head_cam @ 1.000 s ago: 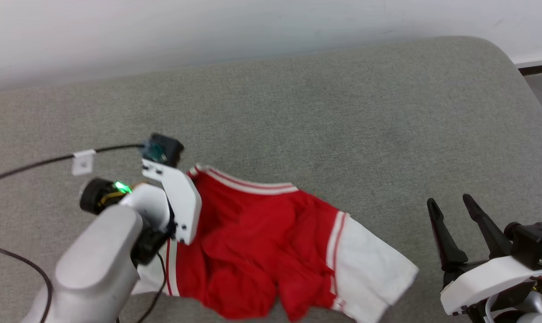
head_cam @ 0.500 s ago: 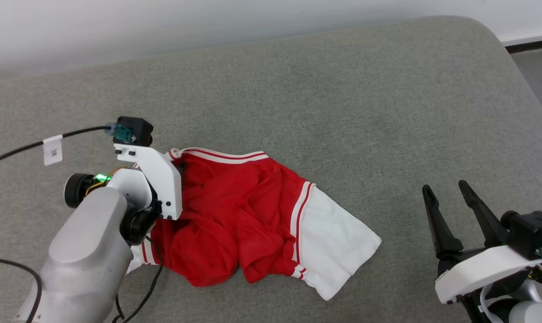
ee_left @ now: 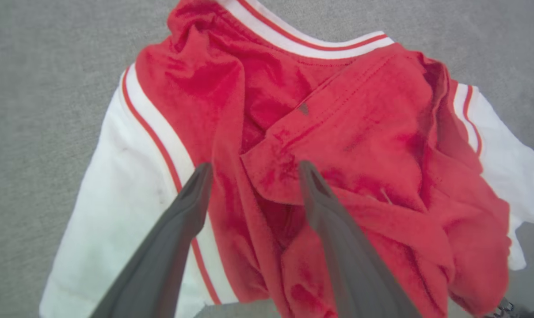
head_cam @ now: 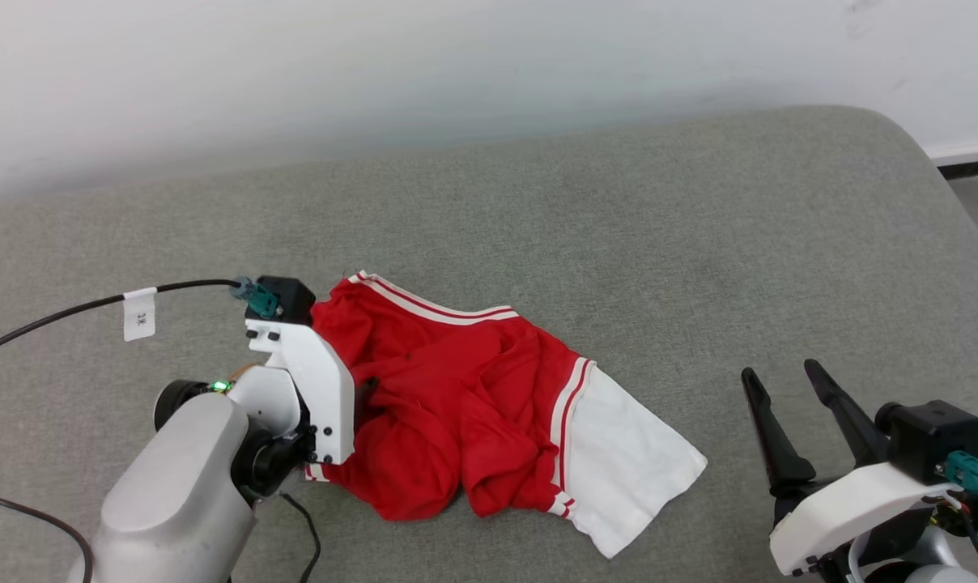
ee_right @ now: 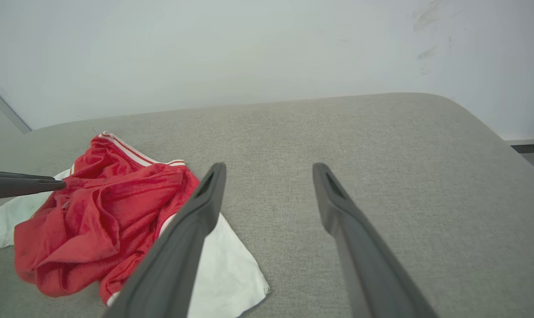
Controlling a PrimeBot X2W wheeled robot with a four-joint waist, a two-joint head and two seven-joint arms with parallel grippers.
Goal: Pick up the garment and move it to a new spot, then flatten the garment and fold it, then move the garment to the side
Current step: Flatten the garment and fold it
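- So: the garment [head_cam: 457, 421] is thin, light jersey, fully limp and probably a bit slick. There's no stiffness to push against, so it will bunch and drag on the grey cushion [head_cam: 618, 243].
- It lies crumpled in a heap toward the near left of the cushion. The red body is rumpled over itself, one white sleeve [head_cam: 627, 461] fans flat to the right, and the striped trim [head_cam: 432, 306] runs along the far edge.
- Best holds, I'd say: the striped trim or a sleeve seam. That's doubled fabric, so less slip than a single red layer.
- Left gripper [ee_left: 254, 164]: fingers spread, pinching nothing, right over the red folds at the heap's left side. A raised fold sits between the tips. Touching or just above, can't tell from the wrist view.
- Right gripper [head_cam: 780, 369]: fingers spread, empty, well apart from the garment, out past the white sleeve.
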